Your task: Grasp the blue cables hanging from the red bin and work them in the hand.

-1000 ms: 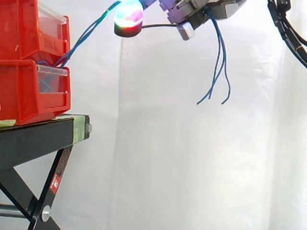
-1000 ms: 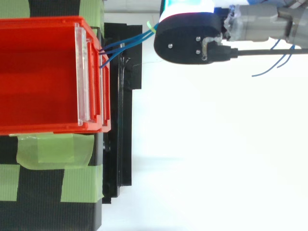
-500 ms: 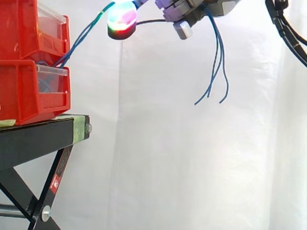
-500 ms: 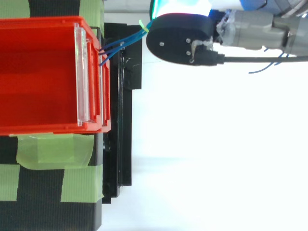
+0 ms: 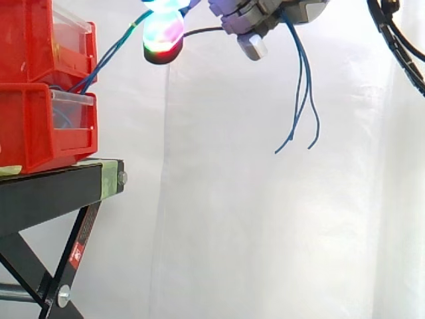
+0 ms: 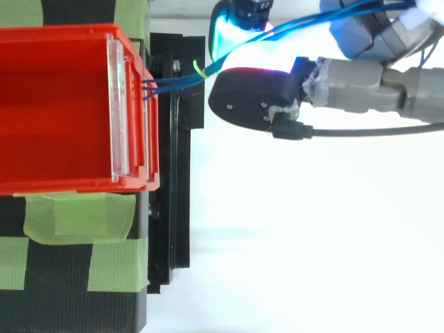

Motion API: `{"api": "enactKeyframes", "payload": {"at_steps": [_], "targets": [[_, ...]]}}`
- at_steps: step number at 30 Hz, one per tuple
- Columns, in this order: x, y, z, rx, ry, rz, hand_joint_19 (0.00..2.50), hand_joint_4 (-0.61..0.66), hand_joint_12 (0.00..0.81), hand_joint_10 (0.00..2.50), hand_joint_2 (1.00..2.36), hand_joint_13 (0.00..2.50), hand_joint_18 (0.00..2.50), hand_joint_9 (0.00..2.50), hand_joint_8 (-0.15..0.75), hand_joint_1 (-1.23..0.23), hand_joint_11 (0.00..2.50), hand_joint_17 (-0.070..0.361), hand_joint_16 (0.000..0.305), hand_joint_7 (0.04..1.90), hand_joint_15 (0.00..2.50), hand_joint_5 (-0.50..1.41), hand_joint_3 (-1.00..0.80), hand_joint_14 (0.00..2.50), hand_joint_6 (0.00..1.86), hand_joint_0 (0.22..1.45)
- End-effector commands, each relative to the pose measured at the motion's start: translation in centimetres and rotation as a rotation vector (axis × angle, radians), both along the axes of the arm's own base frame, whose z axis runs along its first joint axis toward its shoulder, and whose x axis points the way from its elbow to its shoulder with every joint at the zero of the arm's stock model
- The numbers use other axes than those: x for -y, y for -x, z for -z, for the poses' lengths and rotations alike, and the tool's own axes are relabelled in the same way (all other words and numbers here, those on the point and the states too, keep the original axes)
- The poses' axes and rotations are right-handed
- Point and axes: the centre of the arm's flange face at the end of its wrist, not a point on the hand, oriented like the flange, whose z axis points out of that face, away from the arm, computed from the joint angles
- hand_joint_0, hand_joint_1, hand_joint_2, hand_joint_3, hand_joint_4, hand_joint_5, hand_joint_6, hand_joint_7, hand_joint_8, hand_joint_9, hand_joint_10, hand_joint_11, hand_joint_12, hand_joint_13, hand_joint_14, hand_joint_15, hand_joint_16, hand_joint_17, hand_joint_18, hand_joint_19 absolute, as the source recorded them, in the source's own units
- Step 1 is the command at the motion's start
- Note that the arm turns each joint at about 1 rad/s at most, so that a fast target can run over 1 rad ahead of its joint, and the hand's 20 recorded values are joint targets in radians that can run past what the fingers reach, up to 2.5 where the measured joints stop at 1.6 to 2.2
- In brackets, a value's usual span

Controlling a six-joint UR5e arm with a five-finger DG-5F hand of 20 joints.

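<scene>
Two red bins (image 5: 40,100) are stacked at the left of the side view, set on a black stand (image 5: 53,193) whose top is patched with green tape (image 6: 76,215)

A clear plastic front (image 6: 114,104) is seen on the top bin in the top view

The blue cables (image 6: 170,83) are led out of the front of the bins, between the upper and lower bin in the side view, and are drawn up and to the right, off the stand, toward the robot hand (image 5: 265,10)

A small green tie (image 6: 198,69) is seen on the cables just before the hand

The cables are stretched fairly straight between bin and hand, clear of the stand edge

The robot hand is held high at the top of the side view, level with the upper bin and to the right of the stand. It is closed in a grasp on the blue cables: they are passed between a glowing fingertip pad (image 5: 163,33) and the other fingers, then run on through the hand

In the top view the dark back of a fingertip pad (image 6: 250,97) is seen near the bin front, apart from it

The loose ends (image 5: 302,100) are left hanging free below the hand, dangling in front of the white curtain (image 5: 232,219), touching nothing
</scene>
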Motion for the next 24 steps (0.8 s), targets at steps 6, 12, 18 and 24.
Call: {"api": "enactKeyframes", "payload": {"at_steps": [6,12,18,24], "targets": [[0.0,-0.1,0.0,0.003,0.000,-0.005,0.76,0.40,0.533,2.50,1.03,1.89,2.50,1.81,0.455,-0.58,2.50,0.153,0.203,1.24,1.40,0.39,-0.44,2.50,0.02,0.88],[0.6,-0.1,-0.2,0.041,-0.041,0.048,0.76,0.39,0.533,2.50,1.02,1.89,2.50,1.81,0.455,-0.57,2.50,0.153,0.203,1.28,1.40,0.43,-0.68,2.50,0.01,0.84],[0.8,0.0,-0.2,0.045,-0.044,0.060,0.76,0.39,0.533,2.50,1.01,1.89,2.50,1.81,0.455,-0.58,2.50,0.153,0.203,1.30,1.40,0.45,-0.74,2.50,0.01,0.83],[1.2,-0.4,0.2,0.054,-0.046,0.068,0.76,0.39,0.533,2.50,1.01,1.89,2.50,1.81,0.455,-0.59,2.50,0.153,0.203,1.32,1.40,0.47,-0.77,2.50,0.01,0.84]]}}
